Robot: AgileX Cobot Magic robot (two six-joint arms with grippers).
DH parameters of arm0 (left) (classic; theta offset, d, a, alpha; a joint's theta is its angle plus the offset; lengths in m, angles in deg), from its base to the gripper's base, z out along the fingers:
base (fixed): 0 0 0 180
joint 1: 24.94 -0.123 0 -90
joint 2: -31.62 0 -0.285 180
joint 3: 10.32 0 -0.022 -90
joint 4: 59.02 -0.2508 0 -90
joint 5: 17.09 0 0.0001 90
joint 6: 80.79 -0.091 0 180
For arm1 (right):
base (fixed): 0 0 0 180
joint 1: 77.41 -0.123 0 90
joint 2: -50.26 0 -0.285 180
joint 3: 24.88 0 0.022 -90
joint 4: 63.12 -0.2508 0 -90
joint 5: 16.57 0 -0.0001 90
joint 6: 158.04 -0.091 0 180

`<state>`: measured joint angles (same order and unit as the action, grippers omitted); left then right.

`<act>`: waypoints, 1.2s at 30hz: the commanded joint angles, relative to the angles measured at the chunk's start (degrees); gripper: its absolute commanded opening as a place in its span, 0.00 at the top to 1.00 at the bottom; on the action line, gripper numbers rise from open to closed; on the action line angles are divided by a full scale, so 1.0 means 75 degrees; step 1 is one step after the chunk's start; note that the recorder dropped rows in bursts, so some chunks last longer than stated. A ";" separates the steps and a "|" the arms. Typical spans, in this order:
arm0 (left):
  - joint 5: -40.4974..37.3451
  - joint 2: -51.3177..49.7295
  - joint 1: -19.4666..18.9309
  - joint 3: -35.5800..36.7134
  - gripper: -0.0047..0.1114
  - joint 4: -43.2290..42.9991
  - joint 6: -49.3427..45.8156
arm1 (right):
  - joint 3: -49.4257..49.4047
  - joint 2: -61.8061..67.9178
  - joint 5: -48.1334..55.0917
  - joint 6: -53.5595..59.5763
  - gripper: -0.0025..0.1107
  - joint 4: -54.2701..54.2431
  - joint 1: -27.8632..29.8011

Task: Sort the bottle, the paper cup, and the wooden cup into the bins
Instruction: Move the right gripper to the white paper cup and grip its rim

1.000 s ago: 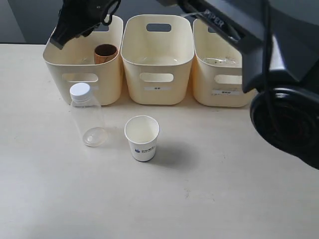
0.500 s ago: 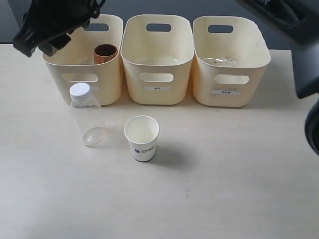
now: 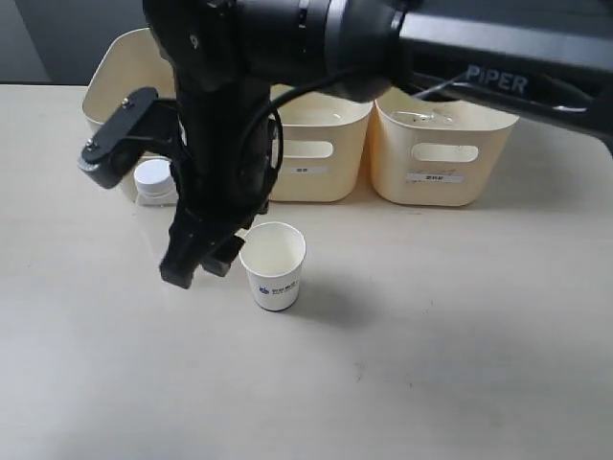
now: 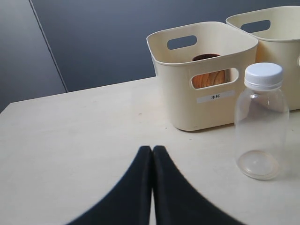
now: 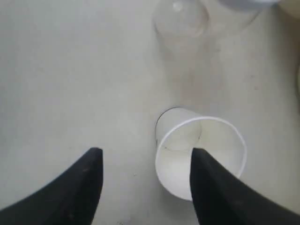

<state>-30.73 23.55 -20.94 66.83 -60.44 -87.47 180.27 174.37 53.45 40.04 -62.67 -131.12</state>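
Underneath everything lies a pale cream desk (image 3: 431,364), matte and smooth, with a few faint specks; behind it the room is a dark grey-blue wall, split by a slanted seam in the left wrist view.

Three bins (image 3: 441,144) stand in a row along the far edge of the desk. The wooden cup (image 4: 208,77) sits inside the left-hand bin (image 4: 206,79) — seen through its handle slot in the left wrist view.

The bottle (image 4: 260,122) stands upright on the desk just in front of that bin; in the exterior view only its white cap (image 3: 153,176) shows, the rest hidden by the right arm. The paper cup (image 3: 273,265) stands upright, mouth up, in front of the middle bin, near the bottle.

The right arm reaches across to the left of the exterior view. Its claw (image 5: 145,183) is spread wide just above the desk — one finger overlaps the cup's rim in the right wrist view, the other is well clear of it; whether it touches I cannot tell.

The left claw (image 4: 152,154) is closed, tips together, empty, low over bare desk.
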 commanded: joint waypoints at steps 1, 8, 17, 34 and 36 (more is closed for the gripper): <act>-0.0012 0.0038 0.0027 0.0010 0.96 0.0021 0.0015 | -0.0645 -0.0092 -0.0009 0.0045 0.50 0.0053 -0.0005; -0.0012 0.0038 0.0027 0.0010 0.96 0.0021 0.0015 | -0.0993 -0.0077 -0.0061 0.0110 0.50 0.0070 -0.0005; -0.0012 0.0038 0.0027 0.0010 0.96 0.0021 0.0015 | -0.0993 0.0498 -0.0404 0.0184 0.50 0.0634 -0.0005; -0.0012 0.0038 0.0027 0.0010 0.96 0.0021 0.0015 | -0.0993 0.0562 -0.0668 0.0592 0.98 0.0949 0.0009; -0.0012 0.0038 0.0027 0.0010 0.96 0.0021 0.0015 | -0.0993 0.0463 -0.0532 0.0592 0.98 0.1190 0.0009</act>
<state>-30.73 23.55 -20.94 66.83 -60.44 -87.47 173.02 178.84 48.01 43.66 -55.97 -131.23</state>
